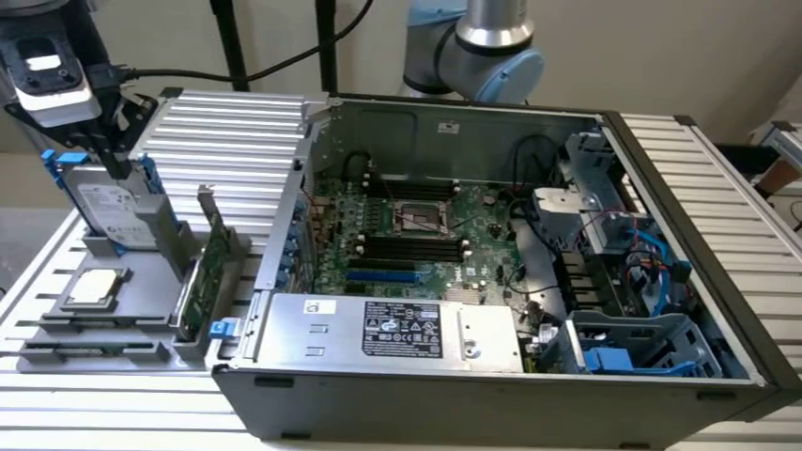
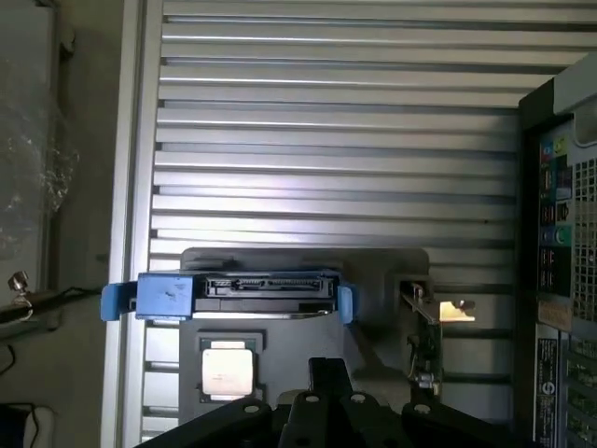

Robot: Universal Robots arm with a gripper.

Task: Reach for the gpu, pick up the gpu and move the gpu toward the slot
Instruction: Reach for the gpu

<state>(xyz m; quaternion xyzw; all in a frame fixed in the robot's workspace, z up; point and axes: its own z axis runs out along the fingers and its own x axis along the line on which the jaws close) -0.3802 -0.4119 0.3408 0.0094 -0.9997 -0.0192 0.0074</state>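
Exterior view: the open computer case is the largest thing, lying on the slatted metal table just beside the grey holder, on the holder's side toward the exterior view's right; inside the case, well apart from the holder, lie the green motherboard and the silver power supply; the holder itself rests on the table and carries three parts; the hard drive with blue rails stands upright at the holder's far end; the gpu stands on its edge in the holder, along the holder's side nearest the case, its silver bracket at the upper end; the CPU chip lies flat in a recess of the holder, on the side away from the case; the gripper hangs over the holder's far end, right at the top of the hard drive and apart from the gpu; whether it is spread or closed I cannot tell, nor whether it touches the drive; the wrist view looks down on the holder with the gripper at the edge, the hard drive, the CPU chip, the gpu, the table and the case
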